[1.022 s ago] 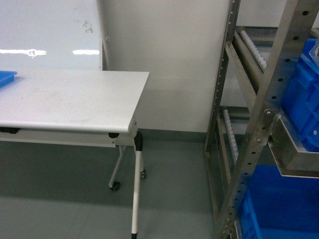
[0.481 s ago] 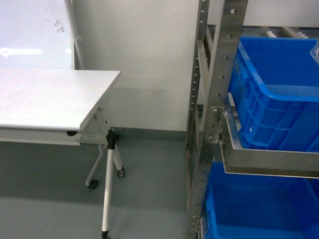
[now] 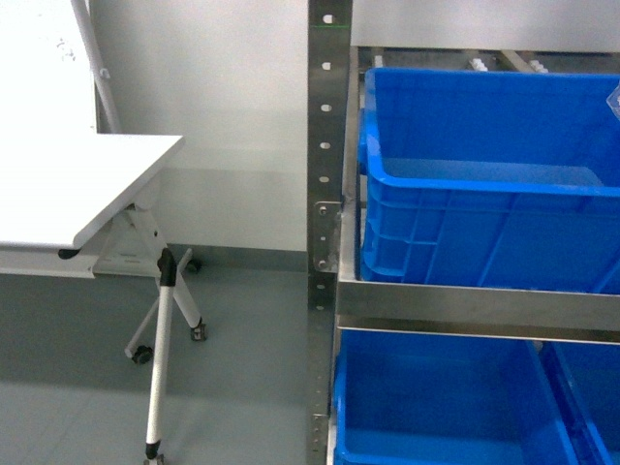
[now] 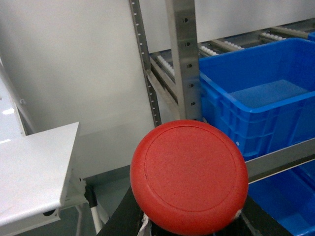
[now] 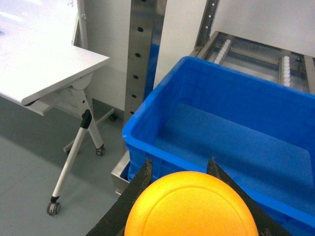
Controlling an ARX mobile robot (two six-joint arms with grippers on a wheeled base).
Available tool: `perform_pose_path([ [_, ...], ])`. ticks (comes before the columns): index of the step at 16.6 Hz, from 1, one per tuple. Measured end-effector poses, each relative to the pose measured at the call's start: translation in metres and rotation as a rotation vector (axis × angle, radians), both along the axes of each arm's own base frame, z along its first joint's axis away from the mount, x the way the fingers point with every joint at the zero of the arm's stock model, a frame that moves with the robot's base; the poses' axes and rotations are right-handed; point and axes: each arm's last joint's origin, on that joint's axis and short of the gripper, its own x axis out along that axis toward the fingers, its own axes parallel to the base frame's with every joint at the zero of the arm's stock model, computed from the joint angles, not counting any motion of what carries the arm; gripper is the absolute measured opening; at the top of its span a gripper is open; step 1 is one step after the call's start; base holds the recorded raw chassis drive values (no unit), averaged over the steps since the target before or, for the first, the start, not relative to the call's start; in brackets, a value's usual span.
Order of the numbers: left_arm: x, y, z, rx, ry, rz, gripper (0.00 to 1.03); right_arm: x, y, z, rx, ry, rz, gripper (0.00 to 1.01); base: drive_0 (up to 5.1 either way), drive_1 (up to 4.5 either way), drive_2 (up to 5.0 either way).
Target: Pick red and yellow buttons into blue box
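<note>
A steel shelf rack (image 3: 325, 232) holds the blue box (image 3: 484, 184) on its upper tier, beside a white folding tabletop (image 3: 68, 189). The box's inside looks bare. The left pincer (image 4: 189, 223) is clamped on the red button (image 4: 189, 177), whose cap fills the left wrist view, short of the box. The right pincer (image 5: 179, 169) grips the yellow button (image 5: 191, 206) just before the box's near rim.
</note>
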Motion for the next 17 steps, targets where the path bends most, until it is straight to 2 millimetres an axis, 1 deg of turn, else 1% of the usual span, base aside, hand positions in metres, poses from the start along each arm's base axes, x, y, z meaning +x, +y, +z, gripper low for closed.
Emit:
perform_pose_path([
  [10, 0.0000, 0.0000, 0.0000, 0.000, 0.000, 0.000, 0.24, -0.0001, 0.0000, -0.0001, 0.000, 0.002, 0.000, 0.29, 5.0, -3.28, -1.4],
  [17, 0.0001, 0.0000, -0.0001, 0.000, 0.001, 0.000, 0.24, -0.0001, 0.0000, 0.0000, 0.000, 0.001, 0.000, 0.29, 4.8, -2.28, -2.3],
])
